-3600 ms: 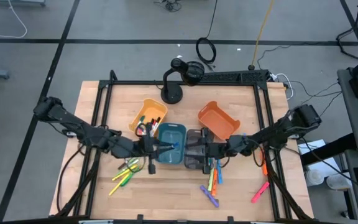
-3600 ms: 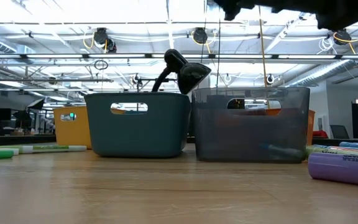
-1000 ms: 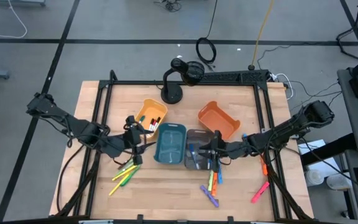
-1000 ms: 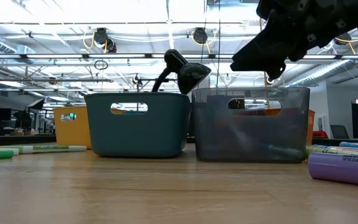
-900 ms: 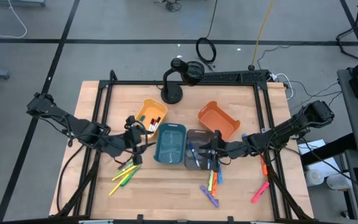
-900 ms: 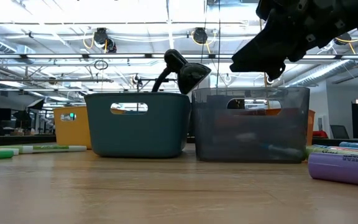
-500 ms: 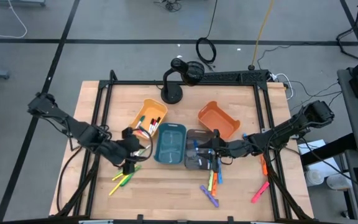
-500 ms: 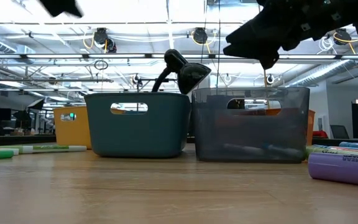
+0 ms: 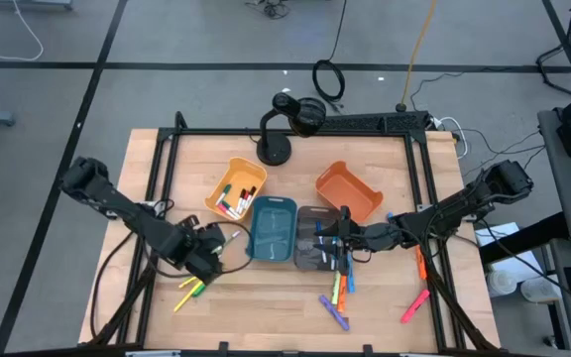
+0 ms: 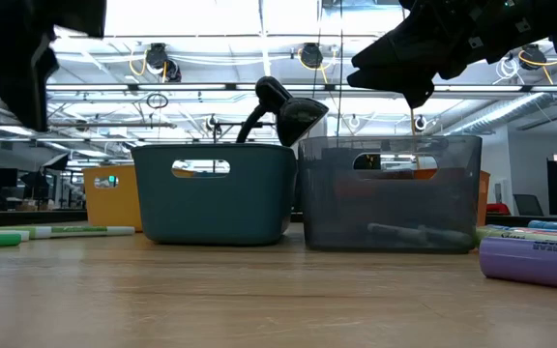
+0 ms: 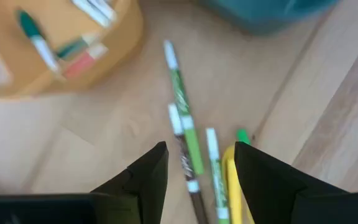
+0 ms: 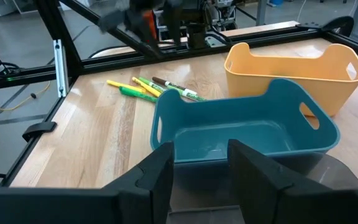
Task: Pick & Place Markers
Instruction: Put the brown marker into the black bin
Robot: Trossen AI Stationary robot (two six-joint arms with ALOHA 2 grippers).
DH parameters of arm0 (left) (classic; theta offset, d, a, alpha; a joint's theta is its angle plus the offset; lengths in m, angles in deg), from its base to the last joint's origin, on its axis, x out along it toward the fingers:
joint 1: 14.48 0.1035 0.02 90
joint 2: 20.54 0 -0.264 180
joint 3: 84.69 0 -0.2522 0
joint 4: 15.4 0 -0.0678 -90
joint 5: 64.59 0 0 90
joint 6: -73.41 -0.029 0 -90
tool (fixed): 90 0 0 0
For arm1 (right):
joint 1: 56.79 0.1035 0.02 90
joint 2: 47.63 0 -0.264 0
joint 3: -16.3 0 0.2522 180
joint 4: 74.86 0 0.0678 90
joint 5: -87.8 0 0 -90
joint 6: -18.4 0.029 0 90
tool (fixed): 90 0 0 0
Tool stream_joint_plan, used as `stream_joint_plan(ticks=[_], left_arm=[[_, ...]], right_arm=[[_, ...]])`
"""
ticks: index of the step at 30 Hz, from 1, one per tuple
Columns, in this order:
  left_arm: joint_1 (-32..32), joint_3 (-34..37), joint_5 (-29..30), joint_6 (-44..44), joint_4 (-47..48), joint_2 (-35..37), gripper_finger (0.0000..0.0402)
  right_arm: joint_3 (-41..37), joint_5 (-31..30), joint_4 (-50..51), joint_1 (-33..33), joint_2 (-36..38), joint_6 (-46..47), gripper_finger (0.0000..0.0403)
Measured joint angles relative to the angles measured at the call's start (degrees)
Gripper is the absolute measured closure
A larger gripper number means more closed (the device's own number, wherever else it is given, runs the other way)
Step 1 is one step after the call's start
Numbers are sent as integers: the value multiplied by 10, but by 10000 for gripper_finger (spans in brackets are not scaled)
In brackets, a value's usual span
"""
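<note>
As left end effector (image 11: pixel 194 171) hovers, markers (image 11: pixel 194 155) beneath.

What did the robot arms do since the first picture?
The left end effector left the teal bin and swung over the loose green and yellow markers, open and empty. The right end effector drew back slightly over the grey bin, where a marker now lies. The bins stayed put.

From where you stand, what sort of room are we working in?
Most likely a robotics lab or workshop: a wooden workbench in a black frame, cables loose on a taped concrete floor, and exposed ceiling trusses with lights.
</note>
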Motion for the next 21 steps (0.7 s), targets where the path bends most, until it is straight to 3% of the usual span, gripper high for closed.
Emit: stream_joint_plan(ticks=[6, 10, 21], left_arm=[[0, 40, -52, 4, -10, -39, 213], [3, 103, -65, 21, -51, -23, 213], [3, 223, -115, 60, -181, 14, 213]], right_arm=[[0, 9, 0, 0, 0, 2, 261], [0, 45, 0, 0, 0, 4, 261], [0, 45, -9, 0, 0, 2, 261]])
